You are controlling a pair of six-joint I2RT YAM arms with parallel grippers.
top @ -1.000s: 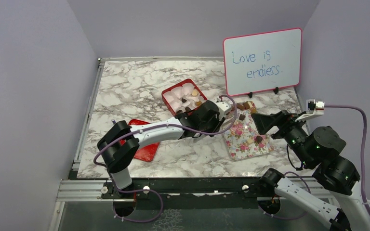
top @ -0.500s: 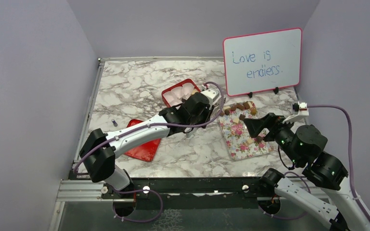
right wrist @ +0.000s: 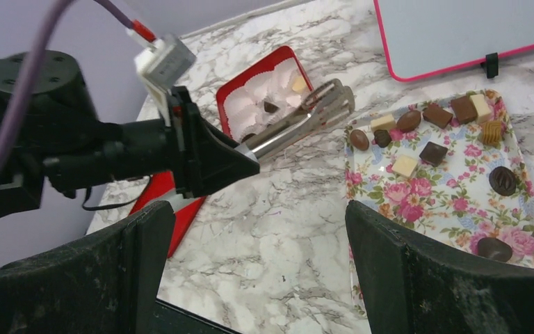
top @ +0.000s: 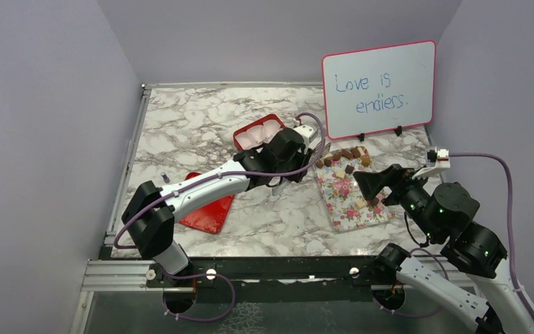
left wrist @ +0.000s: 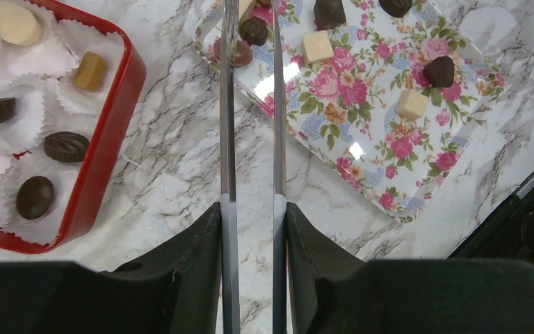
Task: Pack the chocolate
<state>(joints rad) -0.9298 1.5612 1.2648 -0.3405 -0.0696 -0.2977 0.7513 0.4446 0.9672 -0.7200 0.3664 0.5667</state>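
Chocolate pieces in dark, brown and cream lie scattered on a floral tray (left wrist: 403, 160) (top: 354, 202). Others sit in white paper cups in a red box (left wrist: 115, 104) (top: 250, 132), among them a dark oval (left wrist: 66, 146) and a caramel square (left wrist: 90, 69). My left gripper (left wrist: 250, 209) (top: 288, 149) is shut on metal tongs (left wrist: 228, 125) (right wrist: 299, 118). The tongs reach over the gap between box and tray, to the tray's corner. A dark round chocolate (left wrist: 254, 29) on the tray shows between the blades. My right gripper (right wrist: 259, 209) (top: 370, 182) hangs open over the tray's right side, holding nothing.
A red lid (top: 208, 212) lies flat under the left arm, near the table's front left. A whiteboard (top: 379, 87) with writing stands at the back right, just behind the tray. Grey walls close in the marble table on three sides.
My left gripper and the tongs pulled back and left, from over the tray's top edge toward the red box. The right gripper drifted slightly left and stayed open.
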